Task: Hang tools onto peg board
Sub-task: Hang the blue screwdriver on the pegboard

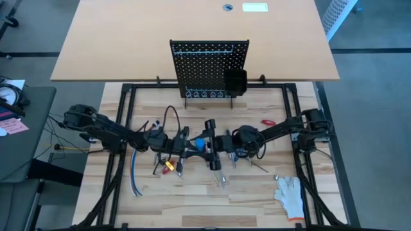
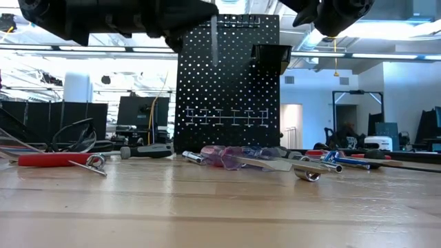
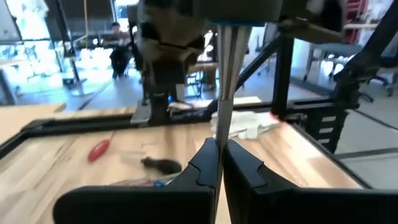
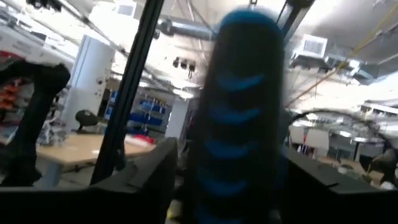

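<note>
A blue-handled screwdriver (image 1: 201, 144) was held above mid-worktop (image 1: 257, 192), its metal shaft clamped by the left pincer (image 3: 219, 163) while the right pincer (image 1: 220, 145) stood wide about the handle. The peg board (image 1: 207, 69) stood well apart, behind. Risk judged: with only the thin shaft gripped, the tool could pivot or slip.

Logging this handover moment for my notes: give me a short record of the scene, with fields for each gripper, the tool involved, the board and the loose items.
left gripper: shut on the screwdriver's metal shaft, mid-table, raised off the wood
right gripper: fingers spread either side of the blue handle, facing the left gripper
screwdriver: blue handle, spanning between both grippers
peg board: upright at the table's far edge, small black bin at its right
loose tools: scattered on the wood before the board
white glove: near right corner
</note>
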Controlling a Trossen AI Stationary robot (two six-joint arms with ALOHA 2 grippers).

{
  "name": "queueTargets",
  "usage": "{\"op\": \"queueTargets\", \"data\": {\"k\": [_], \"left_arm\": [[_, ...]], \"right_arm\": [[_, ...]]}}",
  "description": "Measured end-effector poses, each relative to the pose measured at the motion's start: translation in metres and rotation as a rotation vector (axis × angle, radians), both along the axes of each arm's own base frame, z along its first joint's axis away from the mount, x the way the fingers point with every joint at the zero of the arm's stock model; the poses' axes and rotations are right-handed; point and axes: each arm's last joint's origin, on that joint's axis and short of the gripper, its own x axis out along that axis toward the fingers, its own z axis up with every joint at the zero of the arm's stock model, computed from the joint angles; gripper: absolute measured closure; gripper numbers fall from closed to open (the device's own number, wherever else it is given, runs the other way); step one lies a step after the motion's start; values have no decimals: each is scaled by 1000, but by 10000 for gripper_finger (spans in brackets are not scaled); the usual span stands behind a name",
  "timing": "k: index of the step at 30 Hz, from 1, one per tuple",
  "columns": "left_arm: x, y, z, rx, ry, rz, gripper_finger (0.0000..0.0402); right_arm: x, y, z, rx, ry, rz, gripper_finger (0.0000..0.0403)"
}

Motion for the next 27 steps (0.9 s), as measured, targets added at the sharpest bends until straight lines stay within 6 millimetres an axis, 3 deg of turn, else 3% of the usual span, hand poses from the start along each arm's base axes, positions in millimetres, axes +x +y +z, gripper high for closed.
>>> {"op": "queueTargets", "data": {"k": [5, 11, 19, 27], "left_arm": [[-9, 2, 2, 4, 111, 2, 401], [-25, 4, 5, -5, 242, -14, 401], [-46, 0, -11, -75, 311, -305, 401], [-44, -2, -25, -103, 383, -376, 401]], "right_arm": [[1, 0, -2, 23, 70, 15, 145], [-11, -1, 15, 0, 268, 12, 145], [-36, 1, 32, -66, 468, 197, 143], [-18, 3, 17, -72, 459, 206, 143]]}}
